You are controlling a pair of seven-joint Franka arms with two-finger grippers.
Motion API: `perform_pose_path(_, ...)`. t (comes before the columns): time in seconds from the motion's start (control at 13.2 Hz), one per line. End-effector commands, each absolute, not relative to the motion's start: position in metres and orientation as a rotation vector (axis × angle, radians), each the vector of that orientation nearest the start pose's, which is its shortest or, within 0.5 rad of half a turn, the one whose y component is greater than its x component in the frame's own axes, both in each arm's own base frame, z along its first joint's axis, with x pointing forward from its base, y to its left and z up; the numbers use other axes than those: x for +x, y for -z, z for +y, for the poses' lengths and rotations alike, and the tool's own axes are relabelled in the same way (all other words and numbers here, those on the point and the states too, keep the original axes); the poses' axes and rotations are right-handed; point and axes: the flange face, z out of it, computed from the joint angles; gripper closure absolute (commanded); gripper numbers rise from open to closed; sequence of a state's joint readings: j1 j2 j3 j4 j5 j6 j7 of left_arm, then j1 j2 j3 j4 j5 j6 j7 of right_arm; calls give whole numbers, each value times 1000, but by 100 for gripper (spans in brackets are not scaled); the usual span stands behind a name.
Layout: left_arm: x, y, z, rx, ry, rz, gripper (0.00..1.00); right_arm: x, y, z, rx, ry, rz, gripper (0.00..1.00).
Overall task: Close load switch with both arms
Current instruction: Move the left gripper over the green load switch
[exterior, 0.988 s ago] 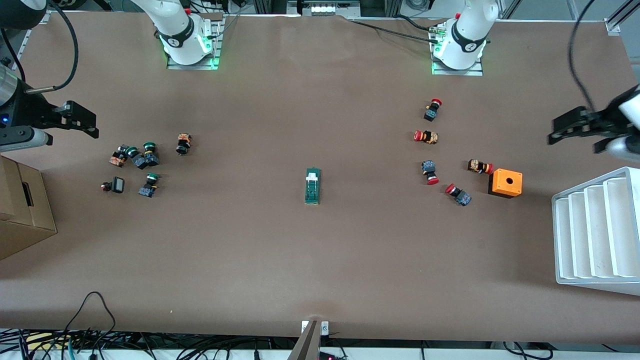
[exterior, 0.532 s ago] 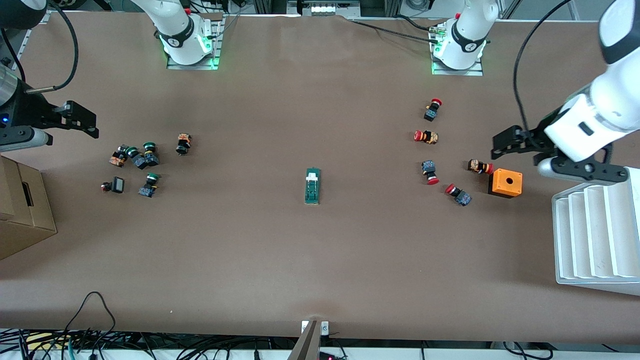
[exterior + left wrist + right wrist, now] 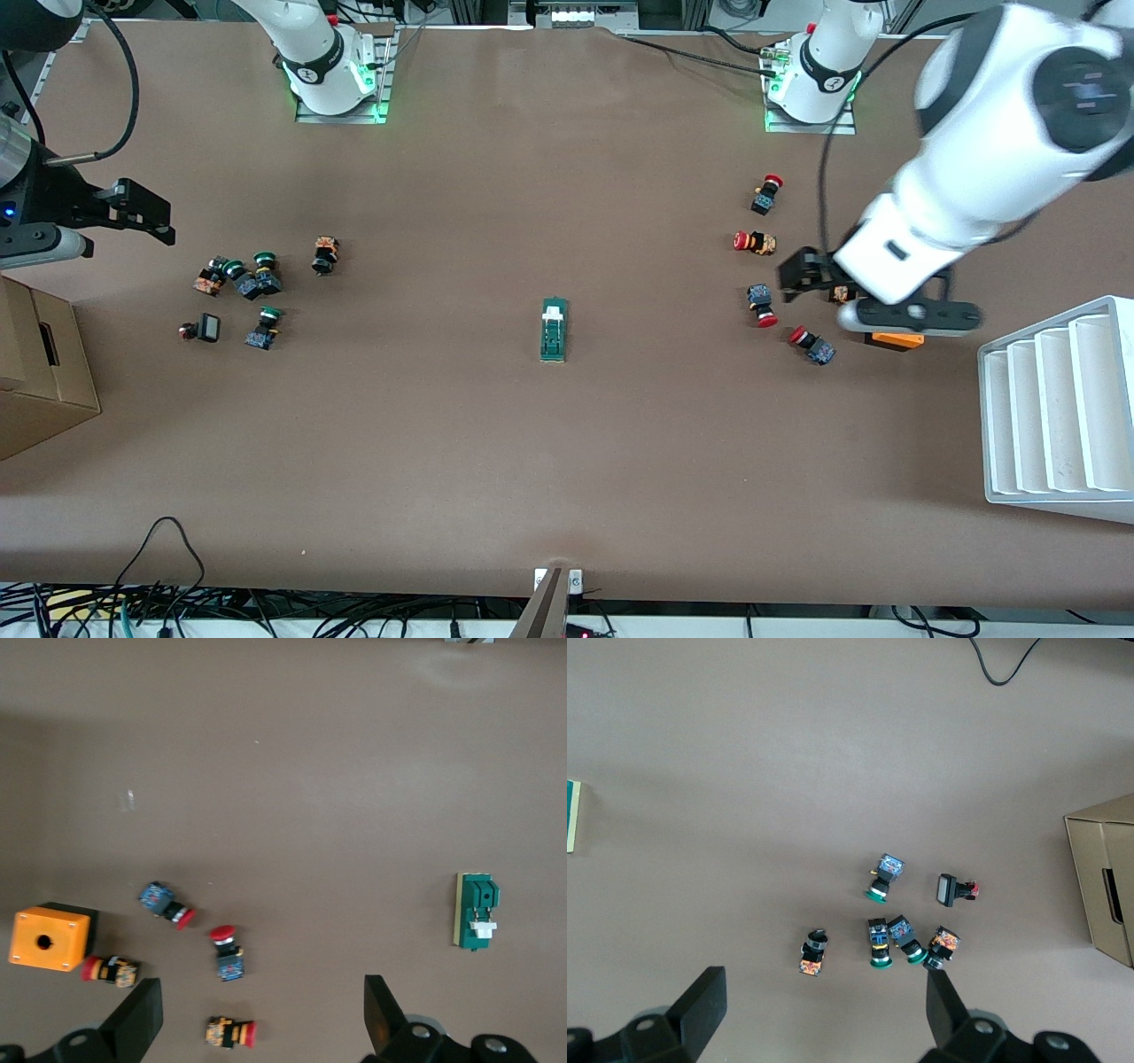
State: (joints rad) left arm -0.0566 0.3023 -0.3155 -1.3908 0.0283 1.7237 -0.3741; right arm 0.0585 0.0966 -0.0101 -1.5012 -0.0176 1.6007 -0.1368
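Note:
The load switch, a narrow dark-green block with a white tab, lies flat at the middle of the table. It also shows in the left wrist view, and its edge shows in the right wrist view. My left gripper is open and empty in the air over the red-capped buttons, well toward the left arm's end from the switch; its fingers stand wide apart. My right gripper is open and empty, up over the table's right-arm end beside the green-capped buttons; the right arm waits there.
Several red-capped buttons lie under and around the left gripper, with an orange box partly hidden by it. Green-capped buttons cluster toward the right arm's end. A cardboard box and a white ribbed tray stand at the table's ends.
The left arm has swung in from the table's end toward the middle and now hangs over the red buttons, covering part of the orange box. The right arm has not moved.

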Motion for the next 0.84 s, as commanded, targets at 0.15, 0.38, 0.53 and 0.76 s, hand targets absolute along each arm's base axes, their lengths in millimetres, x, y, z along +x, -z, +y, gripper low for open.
perform_pose_path(0.15,613,-515,-262,-3222,73,-168,0,587,-611,27,-3153,8,-299,0)
perform_pose_path(0.38,604,-477,-306,-3189,162,-215,0,586,-610,27,-3153,6,-299,0)
perform_pose_path(0.53,601,-459,-331,-3192,176,-237,0,587,-610,27,-3153,3,-299,0)
perform_pose_path(0.76,597,-429,-349,-3205,285,-249,0,587,-610,27,-3153,3,-299,0)
